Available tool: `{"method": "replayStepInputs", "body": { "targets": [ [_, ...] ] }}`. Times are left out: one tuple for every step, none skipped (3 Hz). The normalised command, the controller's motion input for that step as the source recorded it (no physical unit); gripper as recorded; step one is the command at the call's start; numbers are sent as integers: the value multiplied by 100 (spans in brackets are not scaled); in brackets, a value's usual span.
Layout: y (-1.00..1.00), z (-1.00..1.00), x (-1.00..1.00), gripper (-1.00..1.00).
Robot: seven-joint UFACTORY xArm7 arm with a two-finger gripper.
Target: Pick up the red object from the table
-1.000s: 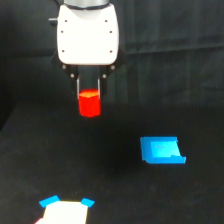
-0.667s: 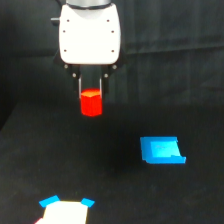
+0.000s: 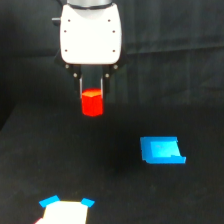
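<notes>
Held clear above the table [image 3: 30, 165]: the red object [image 3: 92, 102], clamped between the two thin dark fingers [image 3: 81, 89] of the gripper [image 3: 92, 95], upper part pinched between them, faceted lower part hanging below the tips. Seen against the far dark, with the wrinkled black backdrop [image 3: 170, 40] behind. Above the fingers, the white rounded gripper housing [image 3: 90, 35], dotted with small dark screw holes. Nothing lying directly under the block; no obstacle close around it. Off to the exterior view's right and nearer, a flat blue piece [image 3: 161, 149] resting on the black surface, well apart from the block. At the near edge, toward the exterior view's left, a white patch with blue corners [image 3: 65, 210], cut off by the bottom of the frame, also well apart. No brand, label or legible writing made out anywhere; picture too soft for fine print.
</notes>
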Motion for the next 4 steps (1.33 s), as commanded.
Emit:
{"method": "replayStepInputs", "body": {
  "targets": [
    [54,-15,20,-100],
    [43,-28,-10,-93],
    [64,5,-23,-96],
    [-54,-10,8,-100]
  ]
}}
